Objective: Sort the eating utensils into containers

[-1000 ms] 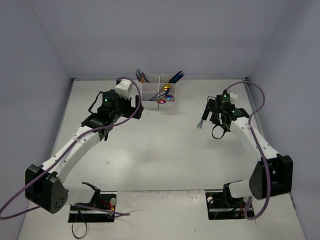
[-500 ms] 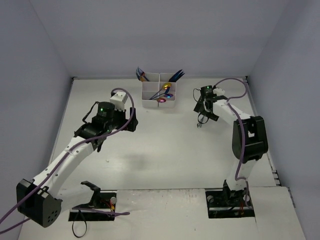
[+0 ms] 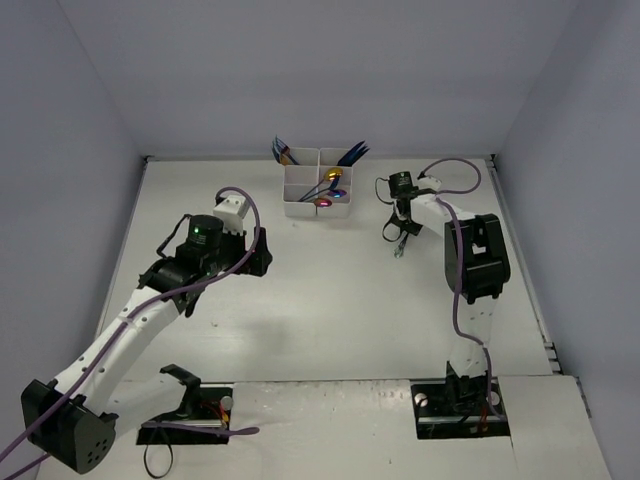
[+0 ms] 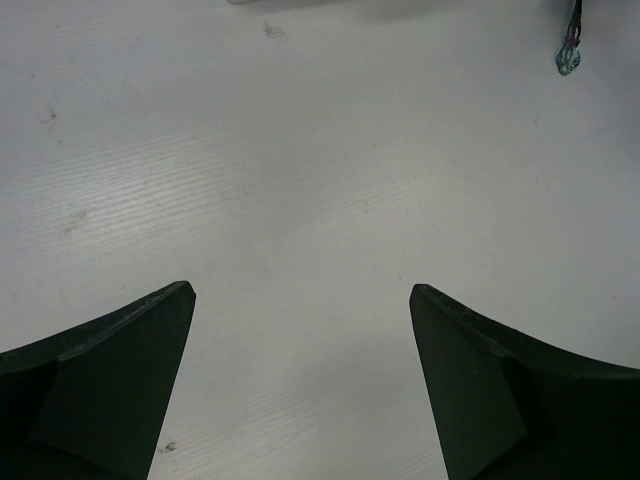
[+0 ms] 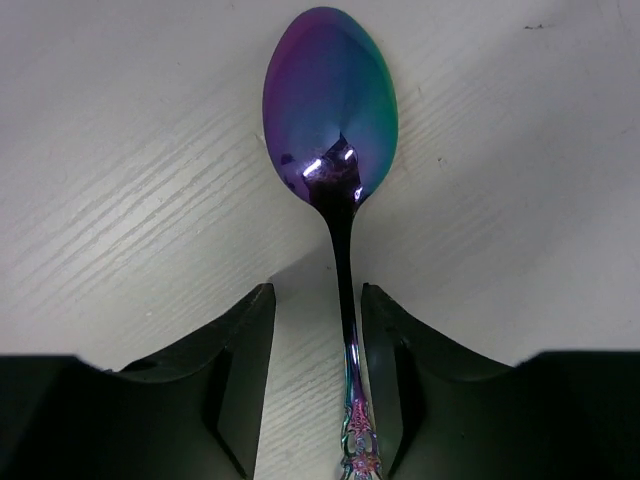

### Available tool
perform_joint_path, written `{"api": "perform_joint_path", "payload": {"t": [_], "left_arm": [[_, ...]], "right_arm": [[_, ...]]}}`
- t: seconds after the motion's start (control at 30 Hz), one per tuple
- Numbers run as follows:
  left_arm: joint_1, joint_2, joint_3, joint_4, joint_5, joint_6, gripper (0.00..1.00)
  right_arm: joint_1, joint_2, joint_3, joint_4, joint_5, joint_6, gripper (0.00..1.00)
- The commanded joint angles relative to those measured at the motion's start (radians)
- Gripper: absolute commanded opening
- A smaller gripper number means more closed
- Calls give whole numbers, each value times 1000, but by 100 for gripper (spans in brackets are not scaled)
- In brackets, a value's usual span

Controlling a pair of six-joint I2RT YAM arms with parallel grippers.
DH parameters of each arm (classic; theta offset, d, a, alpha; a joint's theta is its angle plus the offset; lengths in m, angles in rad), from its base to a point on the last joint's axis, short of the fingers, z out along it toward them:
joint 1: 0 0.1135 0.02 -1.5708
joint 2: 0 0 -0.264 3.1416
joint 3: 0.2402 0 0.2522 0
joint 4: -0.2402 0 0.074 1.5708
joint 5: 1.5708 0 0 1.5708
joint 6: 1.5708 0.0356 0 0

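An iridescent purple-rainbow spoon lies flat on the table, bowl pointing away from my right gripper. The jaws stand on either side of its thin handle, narrowed, with gaps still showing, the wider one on the left. From above, the spoon lies right of the white containers, under the right gripper. Several blue, gold and rainbow utensils stand in the compartments. My left gripper is wide open over bare table, well left of the spoon.
The containers stand at the back middle of the table, close to the rear wall. Side walls enclose the table on the left and right. The left arm reaches over the table's left half. Purple cables loop from both arms.
The right arm swung in toward the back and lowered over the spoon, and its jaws narrowed around the handle. The left arm drew back and down to the left, staying open.
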Motion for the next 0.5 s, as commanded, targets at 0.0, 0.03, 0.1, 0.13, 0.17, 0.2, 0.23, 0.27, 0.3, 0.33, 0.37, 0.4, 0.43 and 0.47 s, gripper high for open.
{"api": "perform_joint_path", "payload": {"t": [0.0,0.03,0.1,0.13,0.17,0.2,0.23,0.27,0.3,0.33,0.37,0.4,0.43,0.47], "left_arm": [[9,-40,15,18,4,-45,87],[9,-44,15,20,4,-47,87],[9,-44,25,21,8,-54,87],[10,-41,32,23,14,-57,87],[9,-36,37,24,25,-64,87],[9,-30,47,29,35,-72,87],[9,-25,59,39,48,-81,87],[9,-21,68,50,71,-97,87],[9,-16,78,68,91,-110,87],[9,-9,91,86,102,-122,87],[9,1,105,105,116,-133,87],[9,13,124,121,140,-140,87],[9,28,155,129,160,-147,87],[9,43,168,134,176,-155,87]], "right_arm": [[-4,12,43,-2,77,23,29],[-4,13,44,-2,77,21,21],[-4,6,41,1,86,6,6],[-3,-2,37,3,87,-2,1],[0,-20,26,6,94,-7,0],[5,-45,17,10,99,-16,0],[14,-74,9,15,104,-28,0],[30,-101,-3,21,115,-39,0],[45,-139,-21,29,125,-53,0],[55,-180,-42,40,127,-72,0],[67,-220,-69,53,123,-92,0],[86,-256,-105,69,109,-116,0],[97,-299,-132,85,94,-148,0],[106,-341,-159,104,73,-162,0]]}}
